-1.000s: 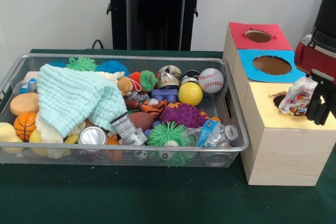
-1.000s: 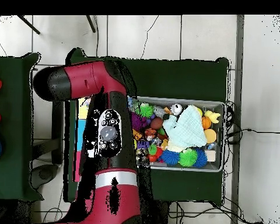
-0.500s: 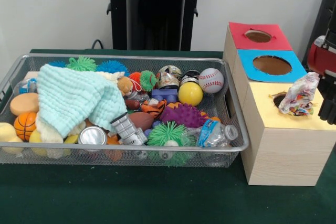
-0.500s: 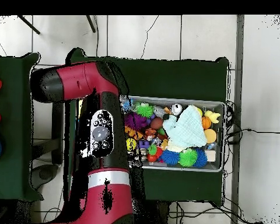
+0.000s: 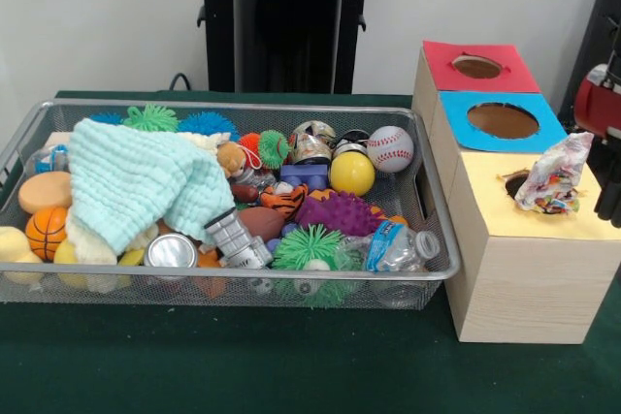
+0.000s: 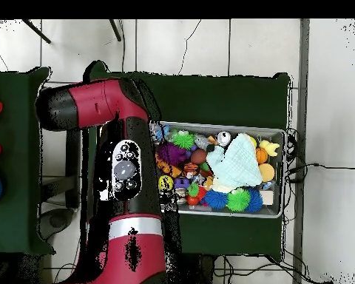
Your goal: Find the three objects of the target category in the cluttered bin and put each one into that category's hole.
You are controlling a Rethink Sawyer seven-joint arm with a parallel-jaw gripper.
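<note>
Crinkled wrapper (image 5: 552, 177) rests half in the yellow hole (image 5: 517, 183).
At right frame edge, the gripper (image 5: 611, 199) stands just beside it; whether its fingers are apart is unclear. Wire bin (image 5: 439, 257) left of the boxes.

The bin (image 5: 58, 109) is silver wire mesh on a dark green cloth (image 5: 243, 366). In it, a pale mint towel (image 5: 136, 181) lies beside an orange basketball (image 5: 46, 230) with black lines. Right of the towel sit a yellow ball (image 5: 351, 173), a white baseball (image 5: 390, 148) with red stitching, a purple spiky ball (image 5: 340, 212) and a green fuzzy ball (image 5: 307, 247). The box (image 5: 524, 278) right of the bin is pale wood, topped red, blue and yellow. A clear wrapper (image 5: 551, 176) with multicoloured specks lies on the yellow top. The arm (image 6: 117, 148) is red and black.
</note>
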